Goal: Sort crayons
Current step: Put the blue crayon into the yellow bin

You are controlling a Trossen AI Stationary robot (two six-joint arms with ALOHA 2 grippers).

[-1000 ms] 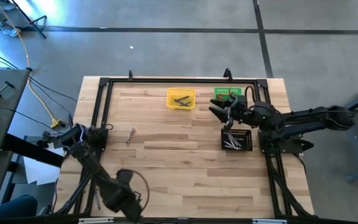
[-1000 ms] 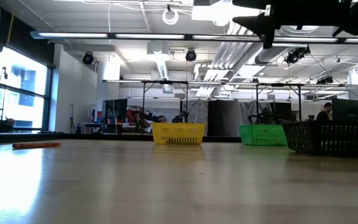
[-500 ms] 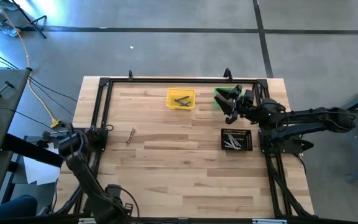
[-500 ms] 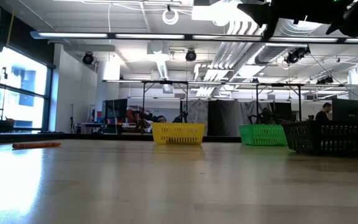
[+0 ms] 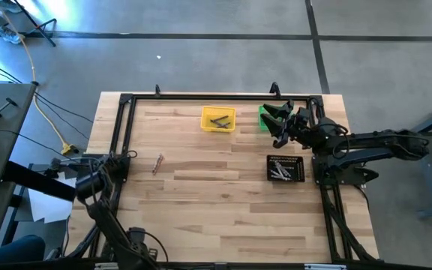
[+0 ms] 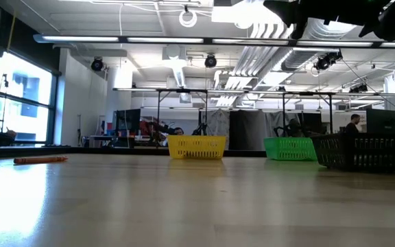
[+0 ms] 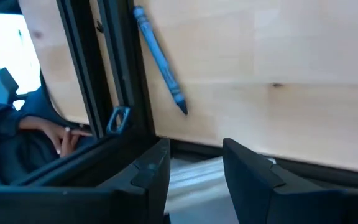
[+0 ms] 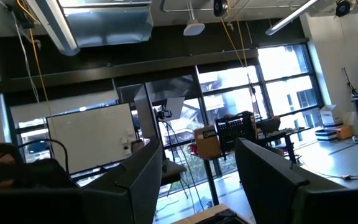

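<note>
One crayon lies on the bare wood at the table's left; it shows orange-brown in the low view. A blue crayon lies flat beside the black frame rail in the left wrist view. Several crayons lie in the yellow bin and several pale ones in the black tray. My left gripper is open and empty at the table's left edge. My right gripper hovers high over the green bin, open and empty, facing the room.
A black metal frame runs around the tabletop. The bins and the tray stand along the far and right side. A person's hand shows beyond the table's left edge. Bare wood fills the middle and near part.
My right gripper has gone from the black tray's far side toward the table's far edge and now hangs over the green bin. My left arm has drawn back toward the table's near left corner, its gripper staying by the left edge.
</note>
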